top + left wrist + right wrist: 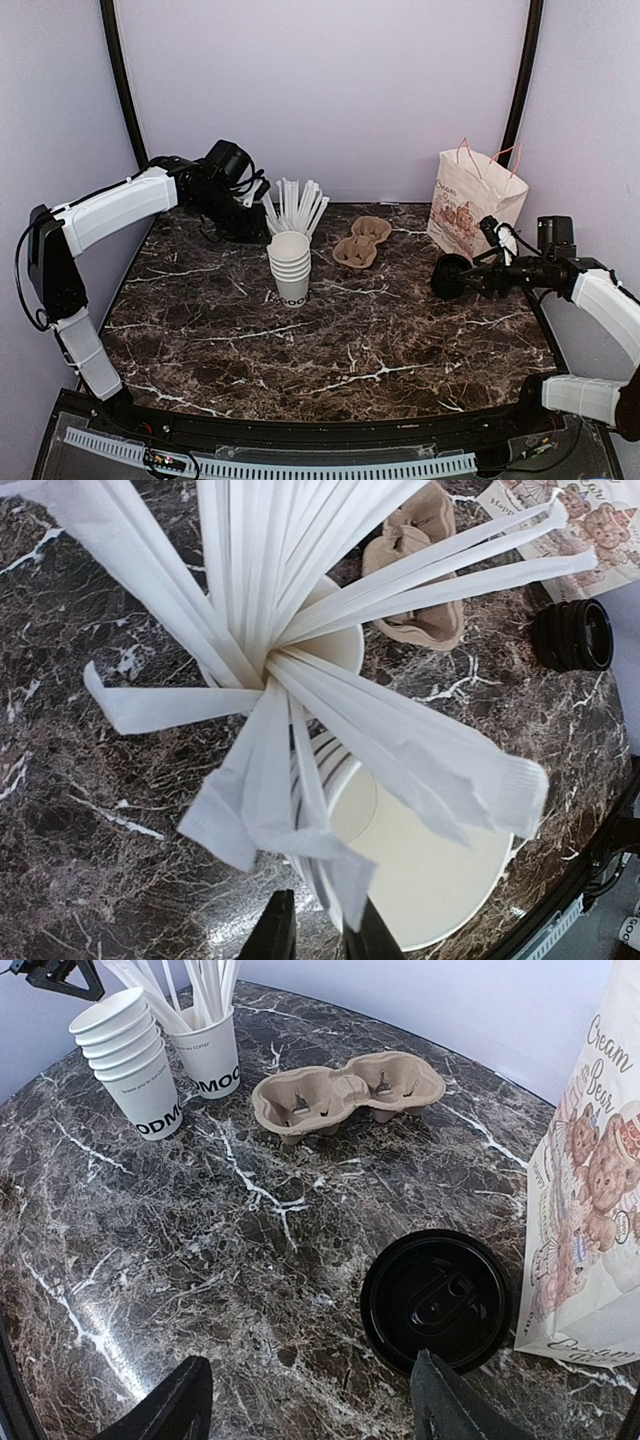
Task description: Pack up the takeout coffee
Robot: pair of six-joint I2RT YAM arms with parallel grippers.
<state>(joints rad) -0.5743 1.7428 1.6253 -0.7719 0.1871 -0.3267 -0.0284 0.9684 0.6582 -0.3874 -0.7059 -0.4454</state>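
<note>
Table (350, 340): dark marble, both arms over it.

Lid stack: on the right side of the table, just on the near side of the bag (590, 1210) and close to its foot. A round black lid shows on top; more black lids are stacked beneath. It stands on the table top, well apart from the carrier.

Right gripper (310, 1400): jaws spread wide, nothing between them. It hangs on the near side of the lid stack. The right finger's tip overlaps the lid's near edge in the wrist view; contact cannot be told.

Left gripper (318, 918): at the far left, just left of the straw cup (210, 1055). Jaws narrow, with the end of one paper-wrapped straw lying in the gap. Whether they pinch it cannot be told.

Straws (330, 630): fanned out from their cup in all directions.

Cup stack (135, 1055): lidless white cups, centre of the table, just beside the straw cup on its near side.

Carrier (345, 1095): brown pulp, two wells, both unoccupied, far centre, between the straw cup and the bag.
</note>
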